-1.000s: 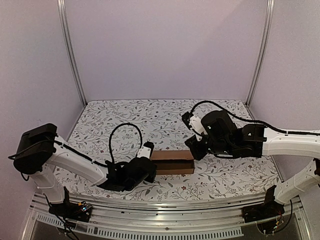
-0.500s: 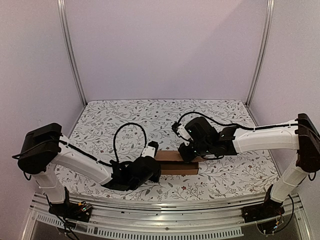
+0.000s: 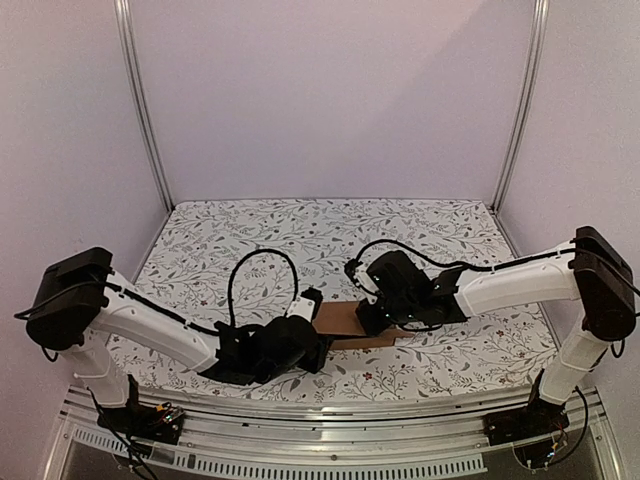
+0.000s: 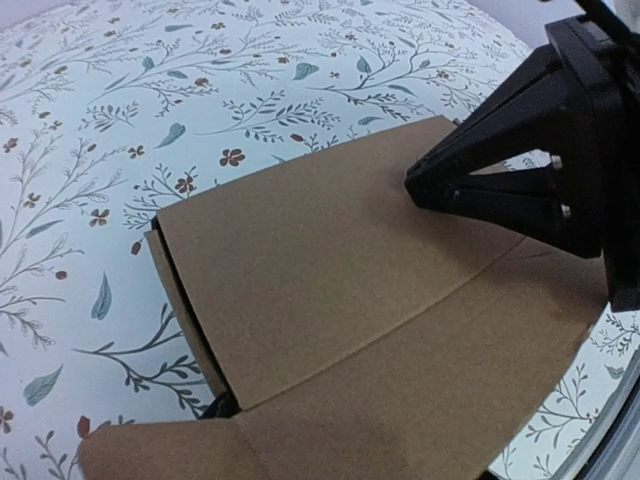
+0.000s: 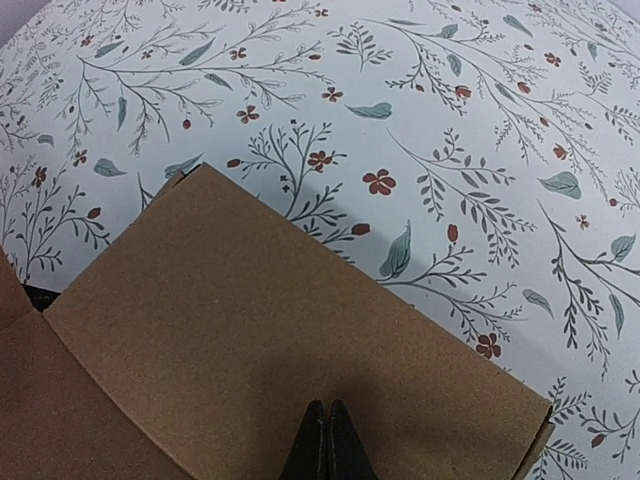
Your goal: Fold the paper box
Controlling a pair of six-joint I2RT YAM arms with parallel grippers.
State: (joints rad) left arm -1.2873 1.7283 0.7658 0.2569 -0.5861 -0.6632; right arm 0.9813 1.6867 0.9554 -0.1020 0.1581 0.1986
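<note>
The paper box [image 3: 345, 318] is a small oblong of plain brown cardboard on the flowered cloth, its lid down flat. My right gripper [image 3: 373, 322] is shut, and its closed tips [image 5: 327, 412] rest on the lid [image 5: 230, 330] with nothing between them. From the left wrist the same tips [image 4: 412, 187] touch the lid's top toward its right side. My left gripper [image 3: 322, 345] is at the box's near left end. Cardboard [image 4: 330, 260] fills its wrist view and hides its fingers, apart from a dark sliver under a flap.
The flowered tablecloth [image 3: 250, 240] runs to pale walls at the back and sides. Metal frame posts [image 3: 145, 110] [image 3: 520, 110] stand at the back corners. A metal rail [image 3: 330, 415] runs along the near edge between the arm bases.
The right gripper swung left and came down onto the box. The open box now has its lid down. The left gripper shifted a little to the right along the box's end.
</note>
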